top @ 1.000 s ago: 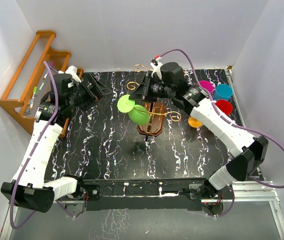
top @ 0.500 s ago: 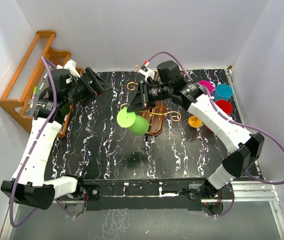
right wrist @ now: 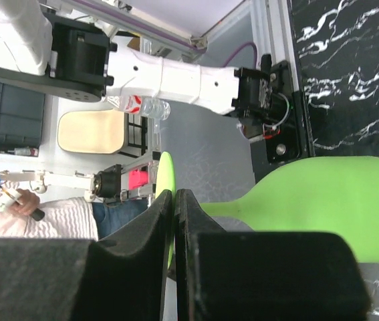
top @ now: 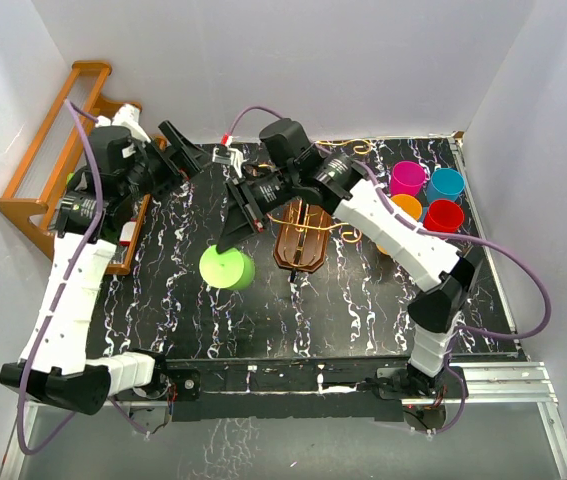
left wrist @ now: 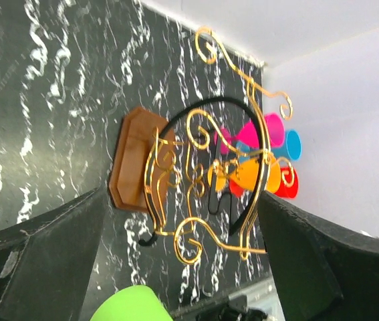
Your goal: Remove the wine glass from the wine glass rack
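Note:
The green wine glass (top: 227, 268) is clear of the wine glass rack, left of it and over the black marbled table. My right gripper (top: 225, 240) is shut on the glass's flat foot (right wrist: 166, 175), with the bowl (right wrist: 329, 200) sticking out to the side. The rack (top: 303, 238) has a dark brown oval base (left wrist: 130, 160) and gold scroll arms (left wrist: 196, 167), with no glass on it. My left gripper (top: 189, 152) is open and empty at the back left, facing the rack; in its wrist view (left wrist: 181, 197) the rack stands between the fingers, well beyond them.
An orange-brown slatted shelf (top: 63, 150) stands at the far left. Pink (top: 407, 178), blue (top: 445, 184), red (top: 444, 215) and orange (top: 403, 208) cups are grouped at the back right. A black curved band (left wrist: 242, 134) is part of the rack.
My right gripper has carried the green wine glass away from the rack, left and toward the front. My left gripper has drawn back a little toward the back left.

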Available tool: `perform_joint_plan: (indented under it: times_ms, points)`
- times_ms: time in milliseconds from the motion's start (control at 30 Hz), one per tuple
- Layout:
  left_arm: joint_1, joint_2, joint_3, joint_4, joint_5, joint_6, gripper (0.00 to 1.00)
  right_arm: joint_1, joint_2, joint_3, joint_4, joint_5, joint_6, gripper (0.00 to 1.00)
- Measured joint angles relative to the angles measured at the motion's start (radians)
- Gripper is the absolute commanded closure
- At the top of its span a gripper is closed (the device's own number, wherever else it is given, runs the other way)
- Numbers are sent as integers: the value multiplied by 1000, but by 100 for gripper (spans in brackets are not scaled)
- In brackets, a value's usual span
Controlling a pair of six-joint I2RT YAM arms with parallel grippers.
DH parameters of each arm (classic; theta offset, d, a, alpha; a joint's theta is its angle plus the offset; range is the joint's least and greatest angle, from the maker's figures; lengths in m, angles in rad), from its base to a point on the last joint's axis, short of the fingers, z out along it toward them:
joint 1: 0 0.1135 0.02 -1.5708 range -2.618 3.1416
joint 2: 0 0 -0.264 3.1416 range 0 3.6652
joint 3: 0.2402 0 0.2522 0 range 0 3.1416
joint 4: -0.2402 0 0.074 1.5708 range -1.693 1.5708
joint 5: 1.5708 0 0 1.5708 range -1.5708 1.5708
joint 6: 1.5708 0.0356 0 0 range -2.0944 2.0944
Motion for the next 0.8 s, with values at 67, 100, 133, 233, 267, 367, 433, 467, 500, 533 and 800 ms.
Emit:
perform_joint_plan:
  times_ms: [67,100,133,233,267,367,433,467,500,533,800]
  points:
    - [0,-3,48,-19,-60,10,11,0,31,41,11,-7,-5,92]
    - [0,-13,70,-21,-97,16,12,-2,43,59,19,-8,-6,92]
    - [0,-28,89,-21,-144,25,12,-5,60,79,35,-8,-10,92]
    - [0,-86,134,-19,-260,55,12,-11,74,93,78,-7,-11,92]
    - [0,-106,153,-16,-296,68,12,-12,76,97,98,-7,-11,92]
    - [0,-154,207,1,-388,106,11,-13,85,122,192,-7,3,92]
    - [0,-174,226,13,-425,122,11,-14,93,149,266,-6,16,92]
    - [0,-181,229,18,-436,127,11,-16,98,163,303,0,21,92]
    - [0,-186,229,24,-447,129,11,-17,101,177,338,10,21,92]
    - [0,-187,226,28,-452,131,11,-18,103,190,367,29,17,92]
    - [0,-133,187,38,-446,128,12,-63,68,154,472,402,-233,92]
